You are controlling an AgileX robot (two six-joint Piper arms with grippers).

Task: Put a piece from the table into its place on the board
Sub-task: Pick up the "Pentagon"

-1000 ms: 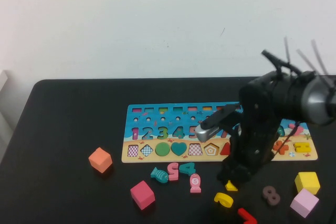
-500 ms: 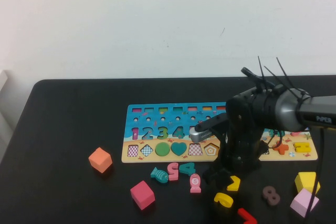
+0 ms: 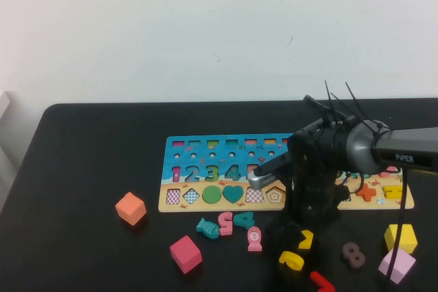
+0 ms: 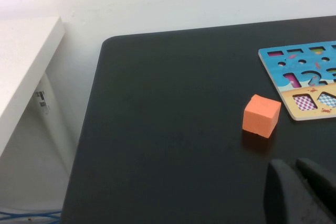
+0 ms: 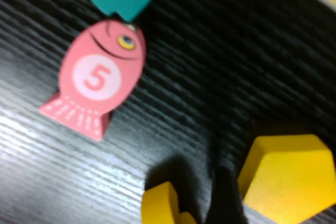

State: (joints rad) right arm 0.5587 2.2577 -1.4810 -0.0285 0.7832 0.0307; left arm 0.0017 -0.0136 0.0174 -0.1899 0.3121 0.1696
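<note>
The piece, a flat yellow pentagon (image 3: 305, 239), lies on the black table just in front of the board (image 3: 205, 147). My right gripper (image 3: 295, 234) is low over it and open. In the right wrist view one dark finger (image 5: 226, 198) stands beside the pentagon (image 5: 286, 174); the other finger is out of frame, so my right gripper (image 5: 294, 203) straddles the piece. The board's pentagon slot (image 3: 275, 195) is empty. My left gripper (image 4: 299, 192) is shut and empty, hovering near the table's left side, with the board's end (image 4: 294, 59) ahead of it.
A curved yellow number piece (image 3: 292, 260) and a pink fish marked 5 (image 3: 254, 238) lie close to the pentagon. An orange cube (image 3: 130, 208), a red cube (image 3: 185, 252), a brown 8 (image 3: 353, 254), a yellow cube (image 3: 400, 237) and a lilac cube (image 3: 397, 264) are scattered along the front.
My right arm has swung left and come down lower over the yellow pentagon. The pentagon has shifted only slightly. The left arm has not moved.
</note>
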